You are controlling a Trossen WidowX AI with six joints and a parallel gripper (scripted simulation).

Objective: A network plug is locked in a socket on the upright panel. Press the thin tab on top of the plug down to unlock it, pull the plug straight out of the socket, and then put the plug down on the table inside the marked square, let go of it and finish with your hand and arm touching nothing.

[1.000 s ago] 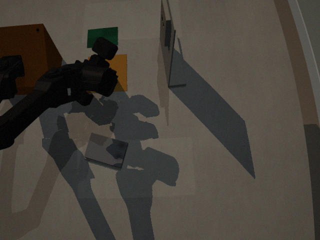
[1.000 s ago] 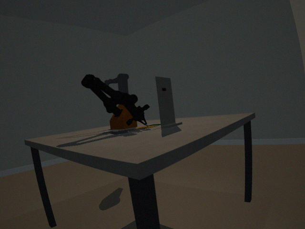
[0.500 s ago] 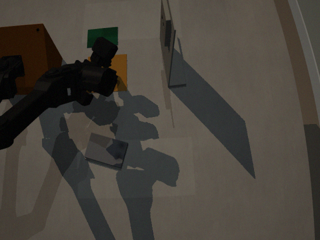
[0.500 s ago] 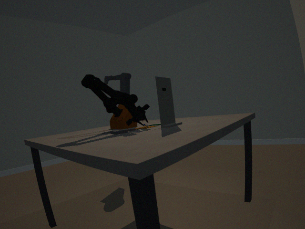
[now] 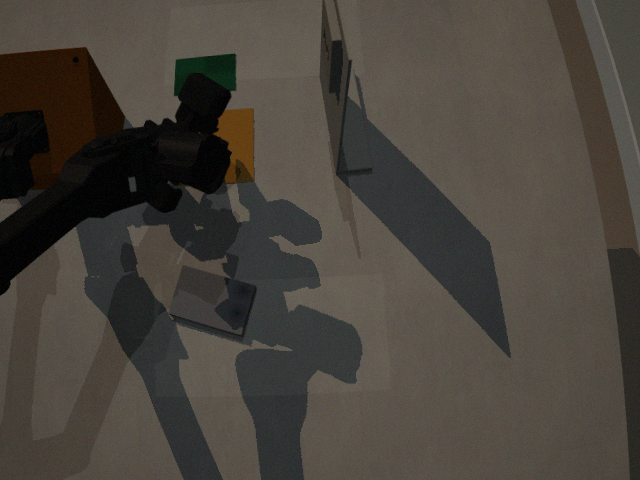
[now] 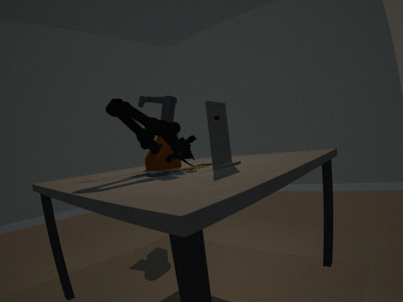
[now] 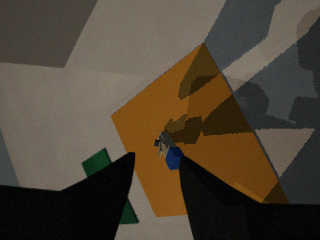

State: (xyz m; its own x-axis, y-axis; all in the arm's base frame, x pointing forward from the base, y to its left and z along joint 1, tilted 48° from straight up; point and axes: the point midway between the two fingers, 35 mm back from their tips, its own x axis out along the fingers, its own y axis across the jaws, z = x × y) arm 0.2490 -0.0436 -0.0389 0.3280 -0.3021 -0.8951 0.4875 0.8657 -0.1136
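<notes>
My gripper (image 7: 157, 160) (image 6: 192, 161) is open, low over the orange square (image 7: 150, 190) (image 5: 242, 124). The small plug (image 7: 173, 159), with a blue rear end and a greyish front, is within the orange square's outline in the wrist view. Its blue end is close to the right fingertip, with a gap to the left one. Whether it touches that finger, or lies quite flat, I cannot tell. In the top view the hand hides the plug and fingertips. The upright panel (image 6: 219, 139) (image 5: 330, 108) stands apart from the hand, its dark socket opening (image 6: 216, 117) showing no plug.
A green rectangle (image 5: 222, 69) (image 7: 97, 162) lies beside the orange square. A flat grey block (image 5: 196, 299) lies on the table on the other side of the hand. A large orange-brown block (image 5: 51, 87) (image 6: 162, 162) stands close behind the hand, by the arm.
</notes>
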